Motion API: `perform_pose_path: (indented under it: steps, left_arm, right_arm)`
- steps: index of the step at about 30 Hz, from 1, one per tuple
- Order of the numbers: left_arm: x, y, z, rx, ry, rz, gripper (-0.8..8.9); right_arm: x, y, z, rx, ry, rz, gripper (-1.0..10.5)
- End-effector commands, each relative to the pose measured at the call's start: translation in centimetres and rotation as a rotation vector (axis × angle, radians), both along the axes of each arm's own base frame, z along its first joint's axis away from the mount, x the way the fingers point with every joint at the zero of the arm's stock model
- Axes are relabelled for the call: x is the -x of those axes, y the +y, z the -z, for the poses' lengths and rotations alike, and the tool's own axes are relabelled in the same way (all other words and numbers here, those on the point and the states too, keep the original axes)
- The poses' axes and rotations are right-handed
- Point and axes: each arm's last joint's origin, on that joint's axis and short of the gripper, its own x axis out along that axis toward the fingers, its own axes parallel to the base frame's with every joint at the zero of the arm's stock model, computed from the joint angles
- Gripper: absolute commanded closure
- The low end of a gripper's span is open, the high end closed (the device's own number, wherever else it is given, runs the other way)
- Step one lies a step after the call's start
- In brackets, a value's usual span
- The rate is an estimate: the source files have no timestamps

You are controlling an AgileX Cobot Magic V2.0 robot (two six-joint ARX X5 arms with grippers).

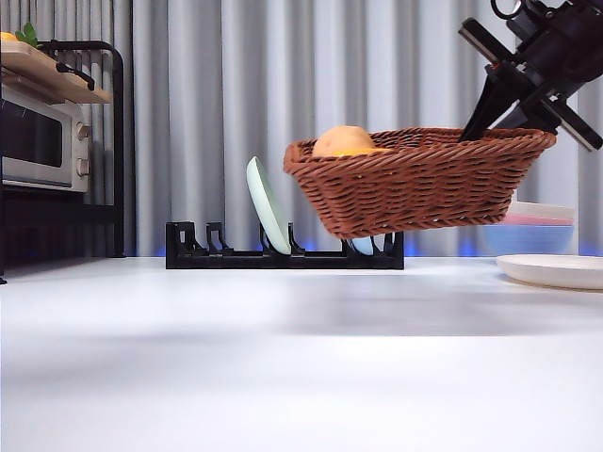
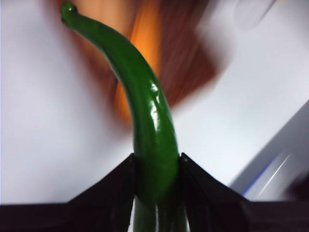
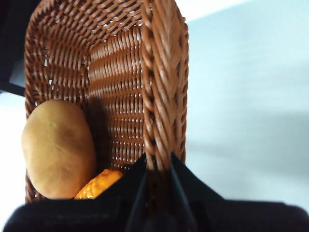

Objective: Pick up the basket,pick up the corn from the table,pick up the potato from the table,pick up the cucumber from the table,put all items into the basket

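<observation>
Front view: the basket (image 1: 419,184) hangs tilted in the air above the white table (image 1: 283,358), held at its far right rim by the right gripper (image 1: 476,127) reaching down from the upper corner; the potato (image 1: 344,141) shows above the low left rim, with a dish rack (image 1: 283,252) and a pale plate (image 1: 267,205) behind. Left wrist view: the left gripper (image 2: 157,169) has its jaws closed narrowly on the cucumber (image 2: 145,111), gripping the thick lower part while the curved stem end points toward a blurred brown and orange shape, probably the basket with its load; the blur leaves their spacing unclear. Right wrist view: the right gripper's jaws pinch the braided rim between them, and inside lie the potato, against the wall, and the corn (image 3: 99,183), touching it. The glossy cucumber looks slick and stiff, so a hold on its plump middle seems safest; the wicker appears light and rigid but likely tips under an edge grip.
</observation>
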Motion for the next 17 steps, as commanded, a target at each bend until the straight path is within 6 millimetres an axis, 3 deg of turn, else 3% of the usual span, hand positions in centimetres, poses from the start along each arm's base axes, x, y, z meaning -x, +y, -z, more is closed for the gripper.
perform_pose_path:
  steps: [1, 4, 8, 13, 17]
  left_arm:
    - [0.1, 0.3, -2.5, 0.044, -0.107, -0.009, 8.22]
    - [-1.3, -0.7, -4.0, -0.002, -0.189, -0.071, 8.22]
    - [-4.5, -3.4, -4.1, -0.044, -0.185, -0.100, 8.22]
    - [-9.1, -7.0, -1.3, -0.148, -0.101, -0.134, 8.22]
    - [-11.8, -8.0, 1.5, -0.211, -0.008, -0.173, 8.22]
  right_arm:
    - [0.5, 1.5, -0.5, -0.012, 0.000, -0.062, 9.5]
    - [1.0, 3.3, -0.4, -0.010, 0.011, -0.120, 9.5]
    - [1.8, 5.9, -0.5, -0.009, 0.002, -0.203, 9.5]
    - [2.6, 7.9, -0.5, -0.008, 0.001, -0.269, 9.5]
    - [2.8, 8.2, -0.5, -0.011, 0.006, -0.273, 9.5]
